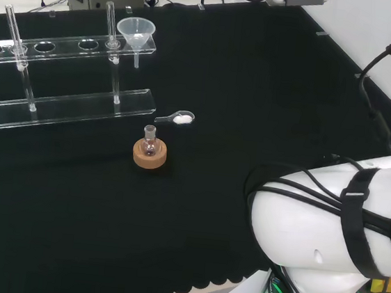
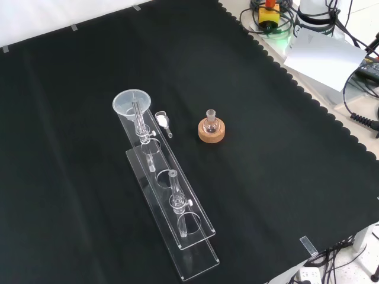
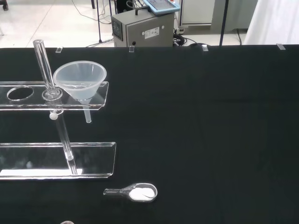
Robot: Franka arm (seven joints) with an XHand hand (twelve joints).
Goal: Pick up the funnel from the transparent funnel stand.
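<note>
Funnel: seated in the end hole of the clear stand, stem hanging below the upper plate, upright rod just beside it. Hand: state we cannot tell. We would approach from above, close on the rim away from the rod, and lift straight up. Nearby: spoon of white powder, flask on cork ring.

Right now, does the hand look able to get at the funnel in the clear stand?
Probably yes. The funnel sits at the end hole of the stand, open above and on its outer side; only an upright rod stands close beside it.
</note>
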